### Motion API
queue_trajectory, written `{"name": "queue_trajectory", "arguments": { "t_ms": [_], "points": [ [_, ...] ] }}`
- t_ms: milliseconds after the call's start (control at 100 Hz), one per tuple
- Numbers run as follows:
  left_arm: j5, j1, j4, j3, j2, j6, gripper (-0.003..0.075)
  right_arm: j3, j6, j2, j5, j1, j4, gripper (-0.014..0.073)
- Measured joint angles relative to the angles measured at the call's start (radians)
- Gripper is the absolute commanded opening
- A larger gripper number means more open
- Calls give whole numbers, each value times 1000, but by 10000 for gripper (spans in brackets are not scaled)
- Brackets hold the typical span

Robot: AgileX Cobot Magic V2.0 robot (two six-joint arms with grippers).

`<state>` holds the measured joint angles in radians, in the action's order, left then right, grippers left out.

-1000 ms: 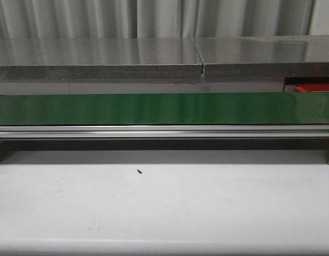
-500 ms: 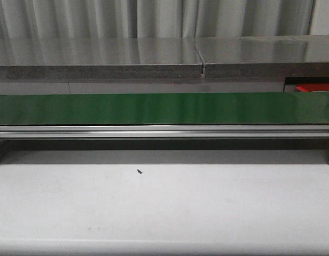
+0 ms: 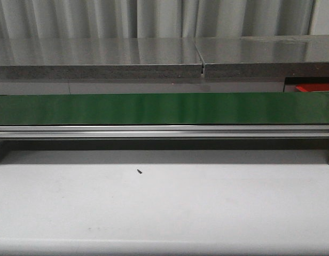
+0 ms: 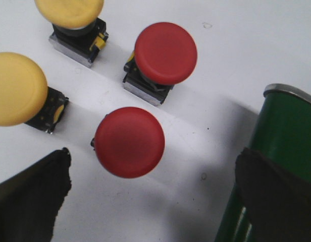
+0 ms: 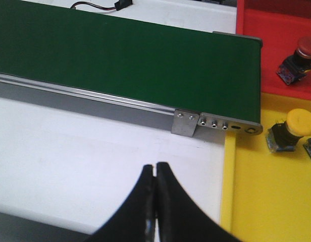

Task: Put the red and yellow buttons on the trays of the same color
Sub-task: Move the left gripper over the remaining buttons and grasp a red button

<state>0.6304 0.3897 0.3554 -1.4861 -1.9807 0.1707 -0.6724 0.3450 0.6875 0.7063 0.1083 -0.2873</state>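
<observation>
In the left wrist view two red buttons (image 4: 129, 142) (image 4: 165, 53) and two yellow buttons (image 4: 15, 88) (image 4: 69, 10) stand on the white table. My left gripper (image 4: 153, 161) hangs open above the nearer red button, its black fingers (image 4: 34, 191) wide apart and touching nothing. In the right wrist view my right gripper (image 5: 155, 169) is shut with nothing in it, over the white table beside the yellow tray (image 5: 266, 201). A yellow button (image 5: 292, 130) sits on that tray. A red button (image 5: 298, 53) sits on the red tray (image 5: 261, 30). Neither gripper shows in the front view.
A green conveyor belt (image 3: 164, 108) on an aluminium rail runs across the front view; its end (image 5: 216, 75) meets the trays, and its other end (image 4: 287, 136) stands beside the left gripper. A small dark speck (image 3: 139, 171) lies on the white table. A red tray corner (image 3: 314, 88) shows far right.
</observation>
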Motion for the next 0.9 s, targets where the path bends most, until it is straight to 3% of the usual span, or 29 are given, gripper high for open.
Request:
{"name": "queue_trajectory", "arguments": {
  "t_ms": [900],
  "points": [
    [-30, 0, -3, -42, -92, 0, 588, 0, 0, 0, 0, 0, 0, -116]
  ]
}}
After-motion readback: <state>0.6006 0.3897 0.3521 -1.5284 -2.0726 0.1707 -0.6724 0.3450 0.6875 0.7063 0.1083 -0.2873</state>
